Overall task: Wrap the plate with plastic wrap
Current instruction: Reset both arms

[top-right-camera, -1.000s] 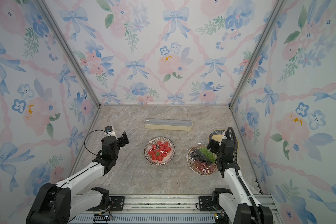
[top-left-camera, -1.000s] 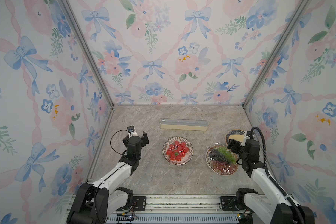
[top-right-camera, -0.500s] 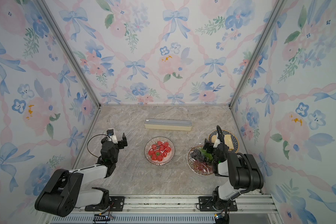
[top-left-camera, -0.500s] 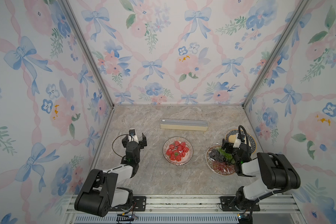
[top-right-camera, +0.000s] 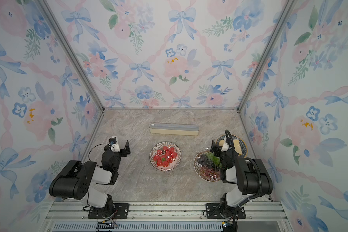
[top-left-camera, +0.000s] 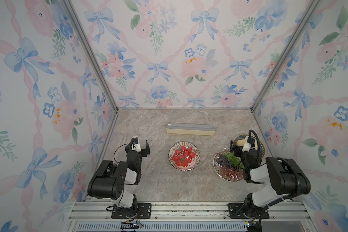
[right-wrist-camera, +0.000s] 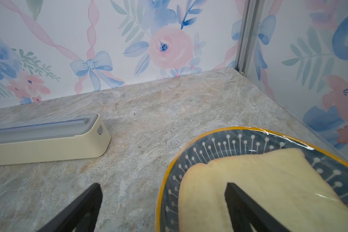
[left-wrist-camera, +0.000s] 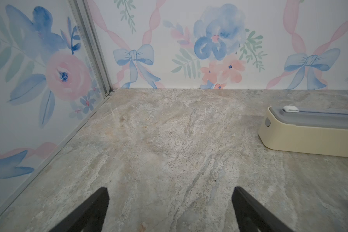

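Observation:
A patterned plate (top-left-camera: 184, 156) (top-right-camera: 165, 155) of strawberries sits mid-table, and a sheen like plastic wrap lies over the fruit. The plastic wrap box (top-left-camera: 190, 129) (top-right-camera: 174, 128) (left-wrist-camera: 309, 132) (right-wrist-camera: 44, 140), cream with a grey lid, lies shut behind it. My left gripper (top-left-camera: 140, 144) (top-right-camera: 121, 147) (left-wrist-camera: 170, 188) hovers open over bare table, left of the plate. Over the near rim of a dark blue plate (right-wrist-camera: 219, 140) holding bread, under clear film, my right gripper (top-left-camera: 241, 144) (top-right-camera: 222, 145) (right-wrist-camera: 163, 183) is open and holds nothing.
A glass plate (top-left-camera: 226, 167) (top-right-camera: 206, 167) of grapes and greens under crinkly film sits at the right, partly under my right arm. The bread plate (top-left-camera: 237, 138) stands close to the right wall. Floral walls enclose three sides, with a metal rail (top-left-camera: 189, 209) in front.
Both arms have folded back toward their bases, elbows raised. The grippers stay open over nearly the same spots. Plates and box have not moved.

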